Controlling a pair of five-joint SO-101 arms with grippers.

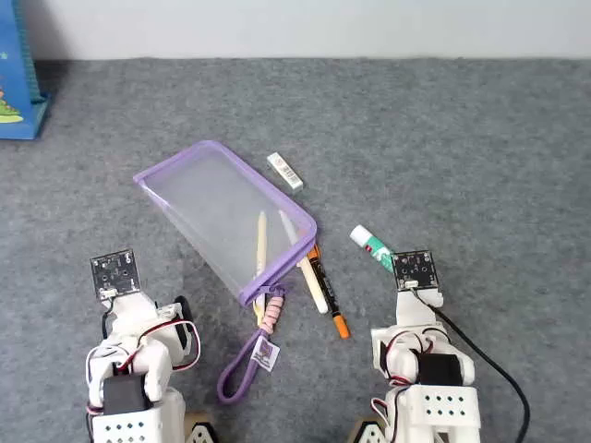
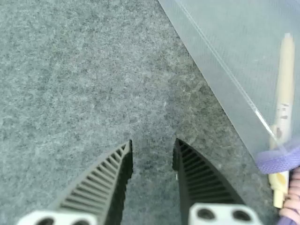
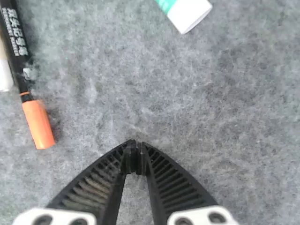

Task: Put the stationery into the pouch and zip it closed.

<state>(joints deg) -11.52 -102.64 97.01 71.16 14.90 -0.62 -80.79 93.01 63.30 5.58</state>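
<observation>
A clear pouch [image 1: 222, 208] with purple trim lies mid-table, its open mouth facing the arms and its strap [image 1: 242, 369] trailing toward me. A beige pen [image 1: 261, 242] lies partly covered by it, and a white pen [image 1: 309, 272] pokes halfway out. A black marker with an orange cap [image 1: 329, 297] rests just outside the mouth. A white eraser [image 1: 284, 171] sits behind the pouch, and a white-green glue stick [image 1: 371, 246] lies to its right. My left gripper [image 2: 152, 150] is open over bare carpet beside the pouch [image 2: 234, 51]. My right gripper [image 3: 136, 153] is shut and empty, between the marker [image 3: 35, 119] and the glue stick [image 3: 185, 11].
Grey carpet covers the table. A blue box [image 1: 18, 78] stands at the far left corner against the white back wall. A black cable [image 1: 503, 378] runs from the right arm's wrist camera.
</observation>
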